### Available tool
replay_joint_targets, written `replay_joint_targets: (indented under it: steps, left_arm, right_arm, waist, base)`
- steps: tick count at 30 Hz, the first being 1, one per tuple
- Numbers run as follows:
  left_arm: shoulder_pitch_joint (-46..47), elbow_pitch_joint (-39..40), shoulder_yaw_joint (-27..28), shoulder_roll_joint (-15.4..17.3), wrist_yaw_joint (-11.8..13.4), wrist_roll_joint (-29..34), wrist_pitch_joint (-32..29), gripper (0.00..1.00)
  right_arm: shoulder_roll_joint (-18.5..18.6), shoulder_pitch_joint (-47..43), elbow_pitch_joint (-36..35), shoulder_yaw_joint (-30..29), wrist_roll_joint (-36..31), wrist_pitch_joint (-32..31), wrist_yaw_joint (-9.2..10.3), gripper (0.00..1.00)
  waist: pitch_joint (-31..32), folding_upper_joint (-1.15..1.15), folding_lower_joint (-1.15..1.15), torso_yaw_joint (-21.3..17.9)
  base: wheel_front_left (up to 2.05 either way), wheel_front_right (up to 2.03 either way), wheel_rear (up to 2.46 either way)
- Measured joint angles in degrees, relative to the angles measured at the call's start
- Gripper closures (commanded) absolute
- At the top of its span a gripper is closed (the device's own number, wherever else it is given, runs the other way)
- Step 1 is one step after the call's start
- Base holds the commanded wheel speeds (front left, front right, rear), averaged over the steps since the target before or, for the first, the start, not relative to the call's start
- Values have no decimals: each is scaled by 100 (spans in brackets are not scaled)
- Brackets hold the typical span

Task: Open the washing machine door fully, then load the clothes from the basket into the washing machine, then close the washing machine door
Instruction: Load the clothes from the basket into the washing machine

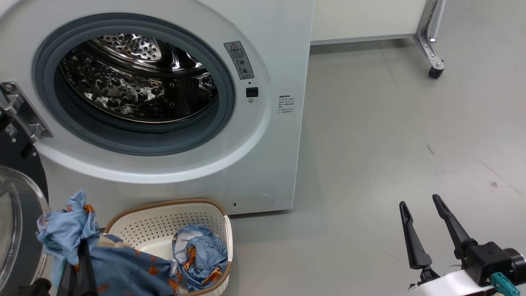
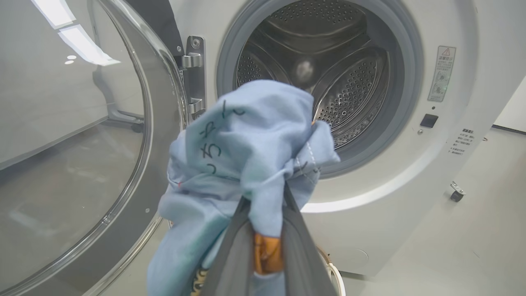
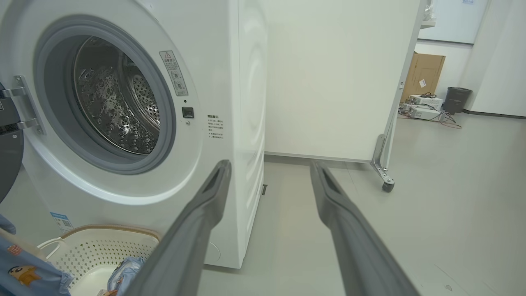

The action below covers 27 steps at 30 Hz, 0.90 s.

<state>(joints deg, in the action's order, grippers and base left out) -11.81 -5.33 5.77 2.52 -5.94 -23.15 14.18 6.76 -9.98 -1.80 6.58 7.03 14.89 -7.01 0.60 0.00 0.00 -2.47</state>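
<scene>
At the washer (image 1: pixel 267 164) front, I judge the loading step to be in hand; the door (image 2: pixel 82 144) stands swung wide on my left, and I see no cloth in the steel drum (image 1: pixel 135 78). My left hand (image 2: pixel 265 205) is clamped on one garment (image 2: pixel 246 135), held low and to the left of the opening, above the basket (image 1: pixel 164 224); its lower folds hang down over the basket's left side. A second garment (image 1: pixel 200 255) lies balled in the basket's right corner. My right hand (image 1: pixel 419 201) hovers over the floor (image 1: pixel 390 123) well to the right, fingers spread apart, holding nothing.

Next, as I judge it, I must lift the garment up and rightward, past the grey gasket (image 1: pixel 222 123) and deep into the drum before letting go; the trailing cloth could catch on the rim.

The held garment is soft, pale blue, bunched into loose folds; it bears dark scribbled marks and small orange-brown cartoon prints.
</scene>
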Motion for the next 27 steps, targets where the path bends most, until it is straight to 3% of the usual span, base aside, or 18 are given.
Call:
replay_joint_targets:
  steps: [6,15,27]
  left_arm:
    - [102,414,-189,2,103,-31,-291,100]
    - [1068,660,-183,65,271,-11,-743,100]
    - [2513,485,394,818,675,96,-1417,100]
  right_arm:
    - [-131,23,-135,131,44,0,0,0]
    - [-236,397,-232,319,44,0,0,0]
    - [-367,797,-290,690,115,0,0,0]
  waist:
    - [-299,0,0,-135]
    - [-778,0,0,-350]
    - [-1557,0,0,-976]
  base:
    - [0,0,0]
    - [0,0,0]
    - [0,0,0]
